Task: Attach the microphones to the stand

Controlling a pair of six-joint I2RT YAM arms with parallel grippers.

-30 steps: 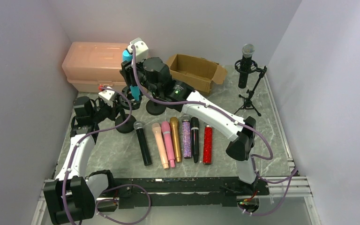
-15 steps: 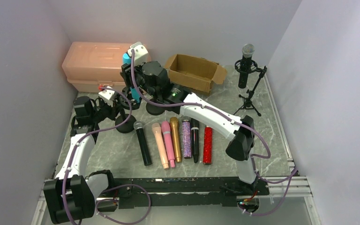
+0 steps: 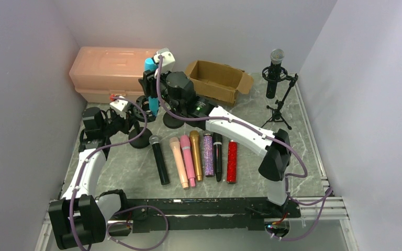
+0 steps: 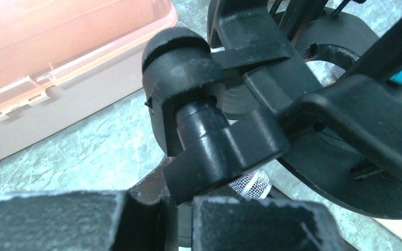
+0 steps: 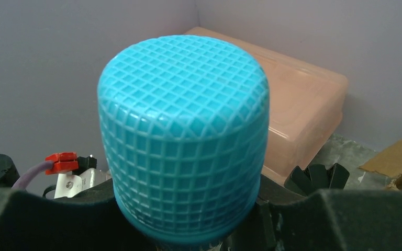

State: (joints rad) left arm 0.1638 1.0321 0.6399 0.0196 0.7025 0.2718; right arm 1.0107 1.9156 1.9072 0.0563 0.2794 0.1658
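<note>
Right claw: clenched round the teal mic just below its head; the mic is upright, head up.
Left claw: clenched on the neck of the stand, bracing it. It has not moved in the last second.
Change: the right claw has carried the teal mic to the right and slightly back. A second ago the head was in front of the case lid; now it is in front of the case's right end.
Meaning: probably a lining-up move, bringing the mic's tail over the stand's holder. The mic is not seated yet, so the grip should not be let go. The arm hides whether the tail touches the holder.
Other mics: seven lie in a row on the tabletop, on the near side of the stands. One more is mounted on the tripod at far right.
Edges: the case is just behind and left of the teal mic. The carton is close on the right, beyond the wrist. A second round base sits under the right arm.
Room: tight between case and carton, so a sideways swing could knock either. Straight up, or back over the row, is open. The left wall runs near the left arm.
</note>
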